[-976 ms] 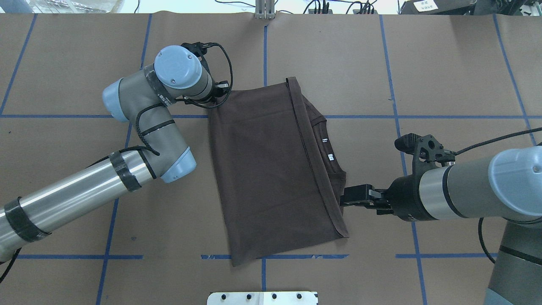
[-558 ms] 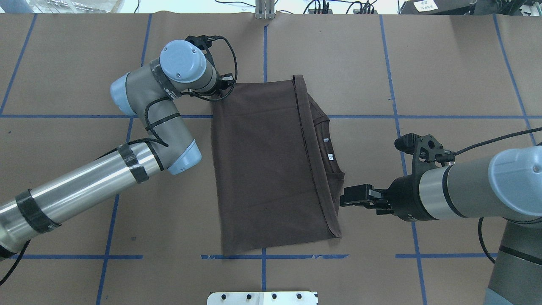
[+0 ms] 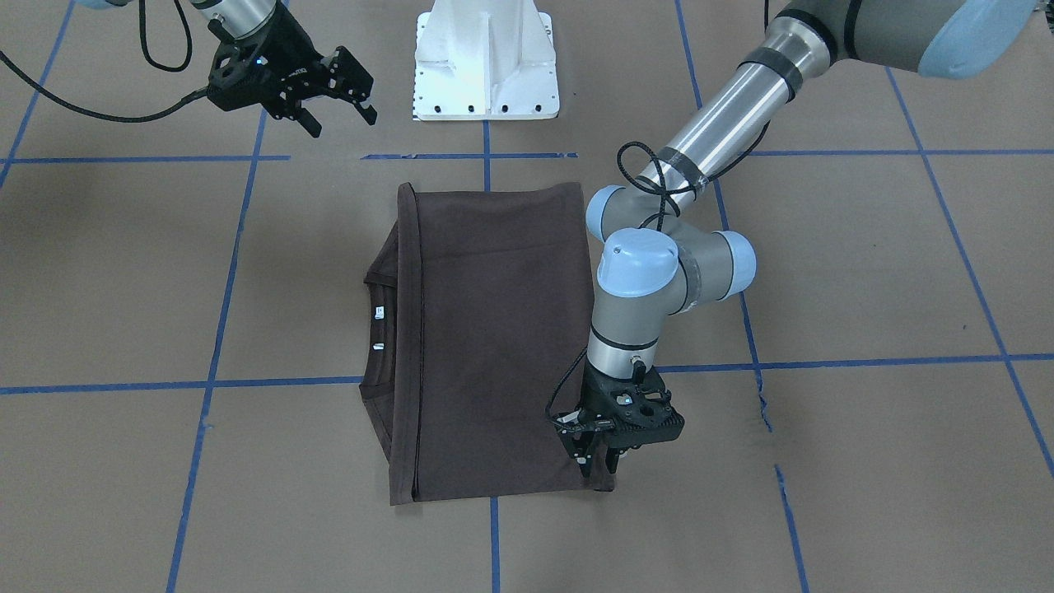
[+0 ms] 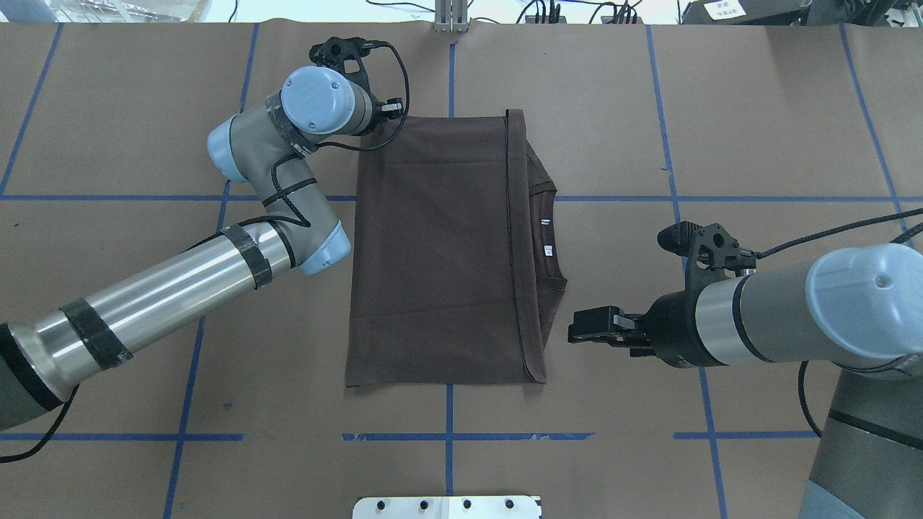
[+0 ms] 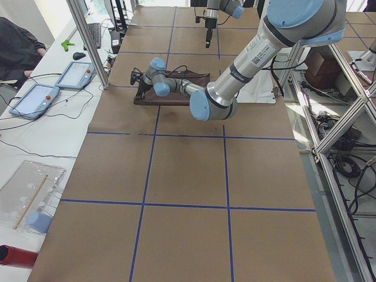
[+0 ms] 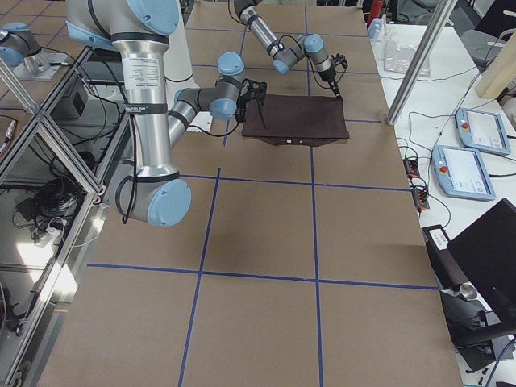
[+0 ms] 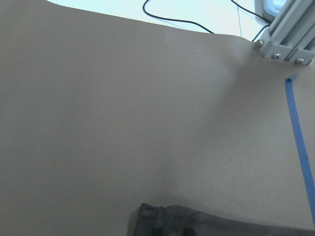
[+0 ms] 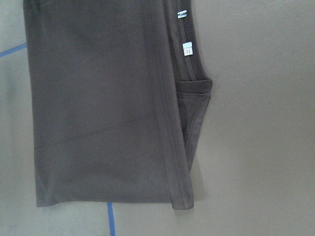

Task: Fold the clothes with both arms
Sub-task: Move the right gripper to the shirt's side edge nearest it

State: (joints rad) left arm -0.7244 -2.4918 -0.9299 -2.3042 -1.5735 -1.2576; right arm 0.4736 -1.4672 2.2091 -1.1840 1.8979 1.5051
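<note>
The dark brown T-shirt lies folded in a flat rectangle on the brown paper, with its collar and white neck labels showing along its right edge. My left gripper stands upright on the shirt's far left corner and is opening to let go of the fabric there. The left wrist view shows that bunched corner at its bottom edge. My right gripper is open and empty. It hovers a short way right of the shirt's near right edge. The right wrist view looks down on the shirt.
The white base pedestal stands at the table's near edge. Blue tape lines cross the paper. An aluminium post and cables sit at the far edge. Tablets and a seated person are beside the table.
My left gripper has pulled the shirt's far left corner away from the robot, and the shirt has swung square. The shirt's edge now lies apart from the right gripper, which has barely moved.
</note>
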